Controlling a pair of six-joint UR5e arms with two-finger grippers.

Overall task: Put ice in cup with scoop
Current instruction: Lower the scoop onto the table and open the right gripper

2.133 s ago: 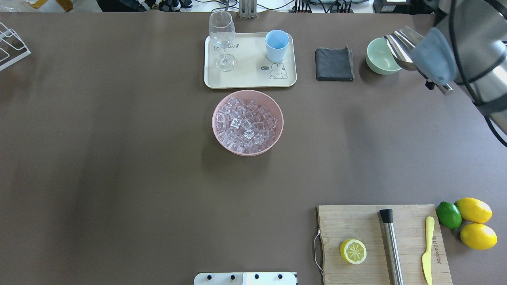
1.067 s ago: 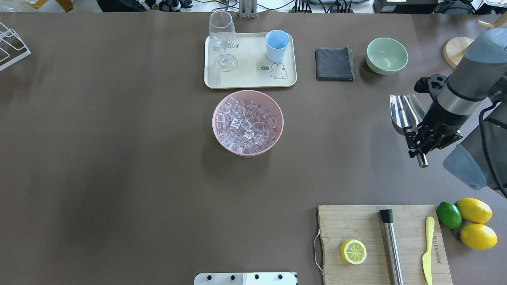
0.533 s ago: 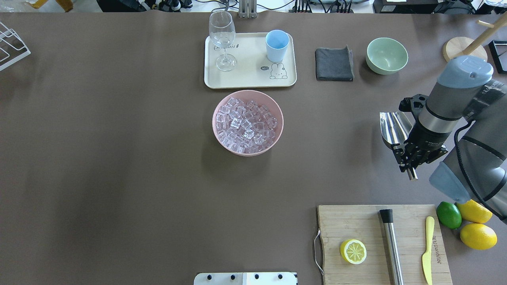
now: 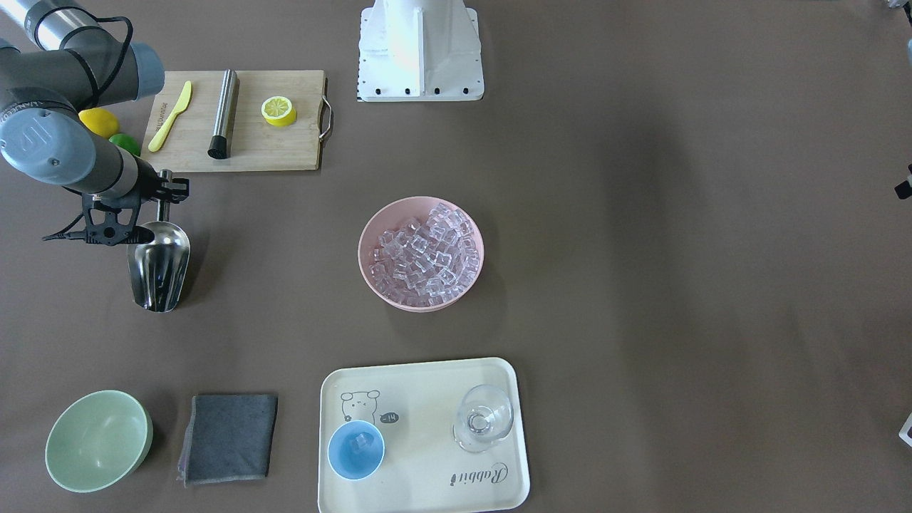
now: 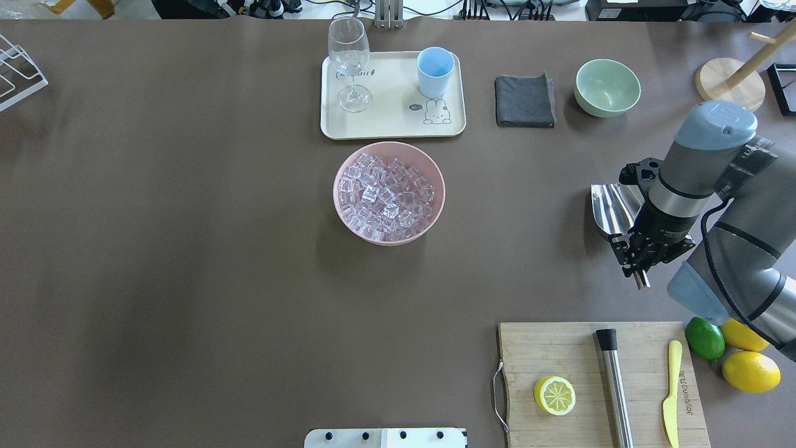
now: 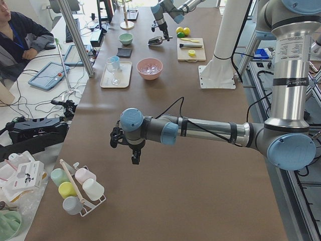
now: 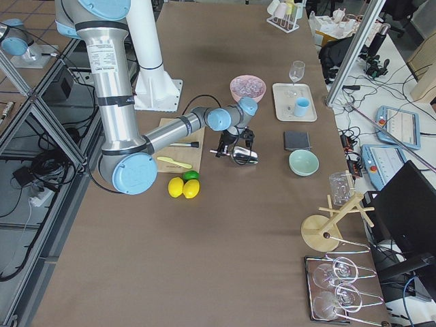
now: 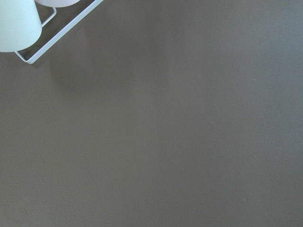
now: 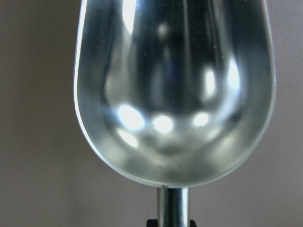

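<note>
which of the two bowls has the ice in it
The pink bowl, heaped with ice; the green bowl beside the grey cloth is empty.

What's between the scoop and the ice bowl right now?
Nothing: in the overhead view only bare table runs from the scoop to the pink bowl of ice; the front-facing view agrees.

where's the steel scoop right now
Overhead view, right side: the shiny steel scoop is held in the right gripper, between the green bowl and the wooden board.
</note>
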